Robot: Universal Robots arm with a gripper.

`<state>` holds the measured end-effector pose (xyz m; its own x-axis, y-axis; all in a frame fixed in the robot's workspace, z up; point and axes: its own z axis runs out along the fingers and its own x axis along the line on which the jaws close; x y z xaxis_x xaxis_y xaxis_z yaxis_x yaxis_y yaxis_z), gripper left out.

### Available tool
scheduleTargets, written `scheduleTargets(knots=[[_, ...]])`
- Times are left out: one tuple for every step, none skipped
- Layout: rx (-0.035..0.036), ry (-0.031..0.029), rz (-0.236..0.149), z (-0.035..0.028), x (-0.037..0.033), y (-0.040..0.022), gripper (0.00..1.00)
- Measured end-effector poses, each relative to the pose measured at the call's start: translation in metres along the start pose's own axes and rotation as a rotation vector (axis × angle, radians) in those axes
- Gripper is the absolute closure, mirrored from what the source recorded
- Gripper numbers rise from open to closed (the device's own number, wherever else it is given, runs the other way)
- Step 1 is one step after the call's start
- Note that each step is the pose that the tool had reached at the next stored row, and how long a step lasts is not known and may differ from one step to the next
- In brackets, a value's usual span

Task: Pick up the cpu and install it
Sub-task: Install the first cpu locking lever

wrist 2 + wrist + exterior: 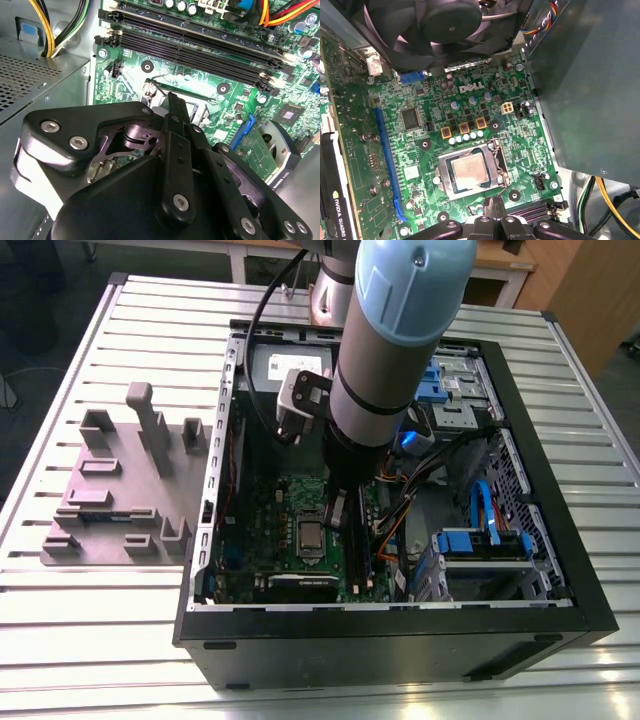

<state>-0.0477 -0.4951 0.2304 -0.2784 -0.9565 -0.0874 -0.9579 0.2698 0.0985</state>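
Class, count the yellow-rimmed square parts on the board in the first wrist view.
3 yellow-rimmed parts in one row near the cpu: first, middle, last. The hand may hide more.

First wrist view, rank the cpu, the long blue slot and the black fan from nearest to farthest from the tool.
1. The cpu, seated in its socket on the green board, just beyond the tool.
2. The long blue slot, off to the side along the board.
3. The black fan, at the board's far end.

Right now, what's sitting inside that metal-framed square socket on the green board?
The cpu lies flat inside the socket, silvery top facing up, with the pincer just beside it. Whatever lies beneath the chip is covered.
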Motion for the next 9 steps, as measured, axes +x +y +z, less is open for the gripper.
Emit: scheduleTargets(knots=[[0.0, 0.0, 0.0, 0.0, 0.0, 0.0, 0.9], [0.0, 0.0, 0.0, 0.0, 0.0, 0.0, 0.9], [0.0, 0.0, 0.0, 0.0, 0.0, 0.0, 0.9], [0.0, 0.0, 0.0, 0.0, 0.0001, 0.0, 0.9], [0.0, 0.0, -0.001, 0.0, 0.0002, -0.0001, 0.9], [-0.0001, 0.0001, -0.001, 0.0, 0.0004, -0.0001, 0.9], [-0.0002, 0.0002, -0.002, 0.0, 0.0006, -0.0002, 0.9], [-0.0002, 0.0002, -0.002, -0.0001, 0.0007, -0.0002, 0.9], [-0.0002, 0.0002, -0.002, 0.0, 0.0006, -0.0002, 0.9]])
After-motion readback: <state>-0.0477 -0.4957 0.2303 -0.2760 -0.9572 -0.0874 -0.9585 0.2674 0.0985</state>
